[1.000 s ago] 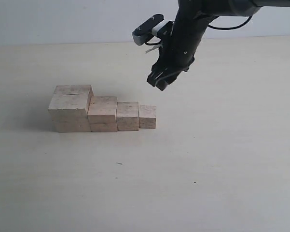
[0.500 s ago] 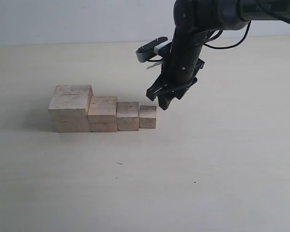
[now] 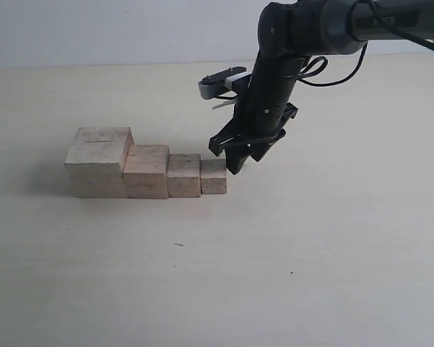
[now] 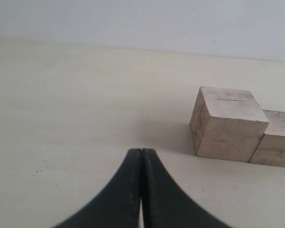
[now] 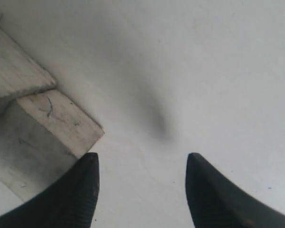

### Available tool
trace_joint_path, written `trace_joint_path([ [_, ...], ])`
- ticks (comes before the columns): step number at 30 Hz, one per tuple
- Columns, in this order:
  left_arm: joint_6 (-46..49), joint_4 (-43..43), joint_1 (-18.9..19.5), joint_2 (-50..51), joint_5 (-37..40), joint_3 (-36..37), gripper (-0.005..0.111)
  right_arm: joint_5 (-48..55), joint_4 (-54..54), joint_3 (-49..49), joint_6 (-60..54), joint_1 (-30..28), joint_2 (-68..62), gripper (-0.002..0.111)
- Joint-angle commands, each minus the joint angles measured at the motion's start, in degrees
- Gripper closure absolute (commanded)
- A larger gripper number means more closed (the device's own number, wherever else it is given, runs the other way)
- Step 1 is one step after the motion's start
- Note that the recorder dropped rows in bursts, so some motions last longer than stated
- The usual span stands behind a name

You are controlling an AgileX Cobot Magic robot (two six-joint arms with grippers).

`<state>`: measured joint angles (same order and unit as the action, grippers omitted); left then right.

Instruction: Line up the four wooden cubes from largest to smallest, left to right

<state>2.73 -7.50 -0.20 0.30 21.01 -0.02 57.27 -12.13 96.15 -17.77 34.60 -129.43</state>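
Surface: a pale, bare surface [image 3: 310, 275] fills your view, with a plain light wall [image 3: 94, 29] behind it.
Right hand: your right hand [image 3: 240, 163] hangs low over the surface on its dark arm [image 3: 289, 43], tips pointing down.
Right hand state: its jaws stand moderately parted and hold nothing; only bare surface shows between them.
Smallest cube: the smallest cube [image 3: 213, 177] sits just beside the right hand, on the row side of it. One finger [image 5: 71, 194] is right at its outer face; you cannot tell whether it touches.
Third cube: the third cube [image 3: 183, 176] stands one place further from the right hand, touching the smallest cube.
Second cube: the second cube [image 3: 146, 172] comes next, pressed against the third.
Largest cube: the largest cube [image 3: 95, 166] ends the row, the farthest from the right hand. A thin dark crack line [image 3: 94, 143] runs across its top.
Row: all four rest on the surface in one straight line, stepping down in height toward the right hand.
Left hand: your left hand [image 4: 141, 190] is high over bare surface, well apart from the largest cube.
Left hand state: its jaws are pressed together with nothing between them.
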Motion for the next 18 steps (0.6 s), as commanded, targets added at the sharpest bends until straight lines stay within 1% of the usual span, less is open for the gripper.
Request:
trace_joint_path([
  [1,-0.1,-0.2,-0.4,-0.3,-0.5,0.0,0.107,-0.2,-0.8,0.3,-0.6,0.1,0.1,0.055],
  [4,-0.1,-0.2,-0.4,-0.3,-0.5,0.0,0.107,-0.2,-0.4,0.3,-0.5,0.1,0.1,0.055],
  [9,-0.1,-0.2,-0.4,-0.3,-0.5,0.0,0.107,-0.1,5.7,0.3,2.4,0.1,2.0,0.055],
  [14,-0.1,-0.2,-0.4,-0.3,-0.5,0.0,0.107,0.0,5.7,0.3,2.6,0.1,4.3,0.055],
  [18,-0.1,-0.2,-0.4,-0.3,-0.5,0.0,0.107,3.5,4.7,0.3,5.6,0.1,6.6,0.057],
])
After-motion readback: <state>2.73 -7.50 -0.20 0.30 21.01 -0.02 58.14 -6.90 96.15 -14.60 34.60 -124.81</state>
